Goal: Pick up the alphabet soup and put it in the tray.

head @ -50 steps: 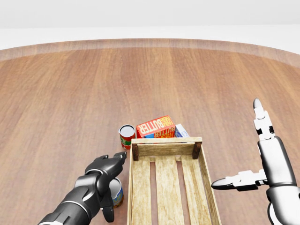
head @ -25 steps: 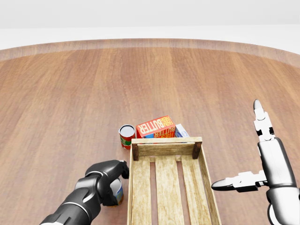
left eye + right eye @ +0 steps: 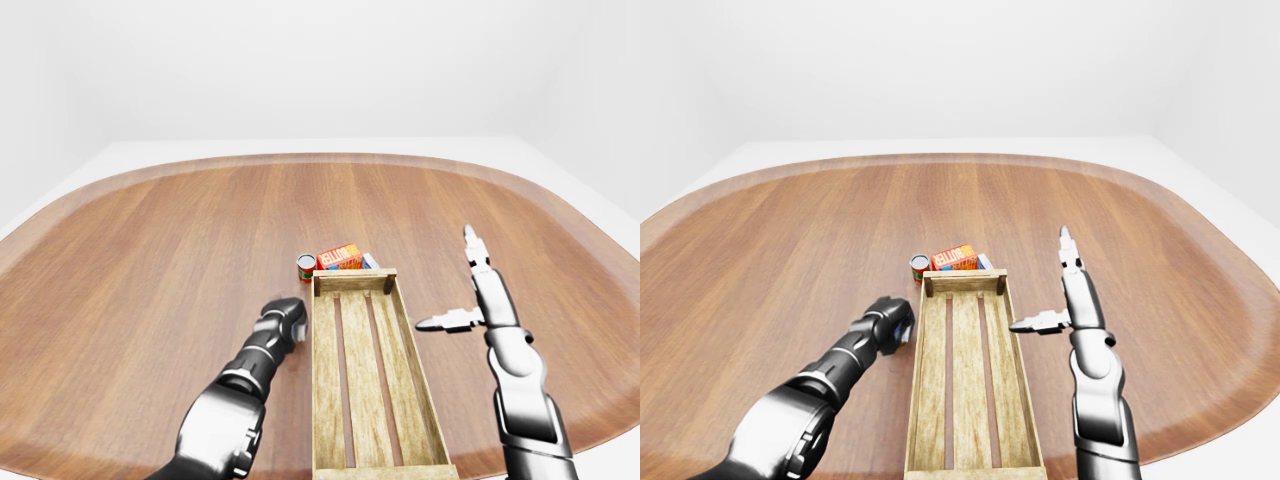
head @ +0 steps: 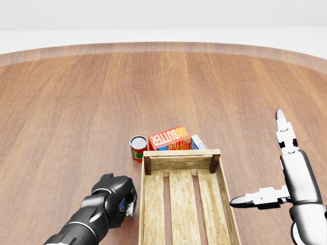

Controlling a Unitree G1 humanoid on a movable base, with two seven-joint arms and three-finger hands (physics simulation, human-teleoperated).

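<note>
The alphabet soup can (image 4: 124,206) stands just left of the wooden tray (image 4: 181,152); only a sliver of its blue and white label shows. My left hand (image 4: 118,200) is shut around the can, with its dark fingers covering nearly all of it. To the right of the tray my right hand (image 4: 261,161) hovers open, one finger pointing up and the thumb pointing left toward the tray's right wall. The slatted tray has nothing in it.
A red and green can (image 4: 138,147) stands at the tray's top-left corner. An orange butter box (image 4: 169,138) and a small blue box (image 4: 198,142) lie against the tray's top end. The round wooden table (image 3: 150,250) stretches wide on all sides.
My left hand's fingers, spread above the can a second ago, have curled down and closed round it. The right hand has barely moved.
</note>
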